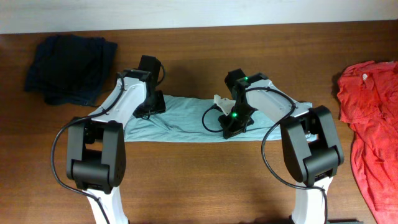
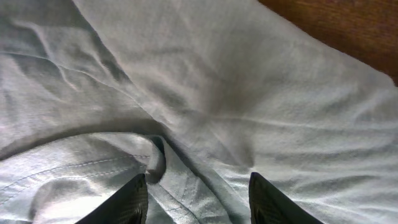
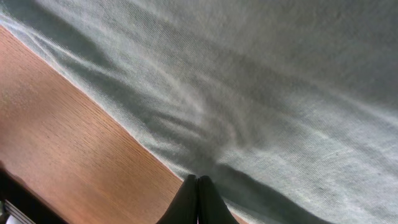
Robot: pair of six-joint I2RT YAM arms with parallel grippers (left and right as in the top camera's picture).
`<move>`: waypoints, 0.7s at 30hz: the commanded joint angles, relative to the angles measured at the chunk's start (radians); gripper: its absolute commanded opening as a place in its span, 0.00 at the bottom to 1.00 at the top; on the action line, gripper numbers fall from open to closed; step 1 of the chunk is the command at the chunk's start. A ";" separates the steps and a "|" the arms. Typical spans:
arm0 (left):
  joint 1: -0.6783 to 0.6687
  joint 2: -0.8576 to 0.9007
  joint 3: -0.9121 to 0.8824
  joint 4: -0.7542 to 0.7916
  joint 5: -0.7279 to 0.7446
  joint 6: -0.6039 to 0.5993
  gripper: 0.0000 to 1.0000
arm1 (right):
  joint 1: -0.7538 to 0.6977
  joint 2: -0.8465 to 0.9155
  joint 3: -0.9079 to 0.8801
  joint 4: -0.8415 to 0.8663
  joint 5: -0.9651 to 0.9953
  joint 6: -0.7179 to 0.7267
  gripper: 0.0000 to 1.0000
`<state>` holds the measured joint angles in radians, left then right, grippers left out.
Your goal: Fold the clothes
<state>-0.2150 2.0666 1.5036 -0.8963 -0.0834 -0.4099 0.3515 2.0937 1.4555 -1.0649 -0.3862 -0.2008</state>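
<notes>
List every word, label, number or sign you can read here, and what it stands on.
No text can be read.
Small white patch on the red shirt: too small to read.
Small white shape by the right gripper: too small to read.

Dark reddish-brown wooden table (image 1: 199,186), fine visible grain, pale strip (image 1: 249,12) beyond its far edge

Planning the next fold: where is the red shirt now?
Overhead view: the crumpled red cloth shirt lies at the right edge of the wooden table, beyond the right arm, apart from the pale grey-teal cloth T-shirt at centre.
</notes>
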 commanded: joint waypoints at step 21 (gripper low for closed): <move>0.004 0.048 0.081 -0.040 0.066 -0.013 0.56 | 0.007 -0.006 -0.003 0.005 0.006 0.007 0.05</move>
<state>-0.2031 2.0766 1.5787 -0.9394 -0.0376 -0.4129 0.3515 2.0937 1.4555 -1.0615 -0.3859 -0.2008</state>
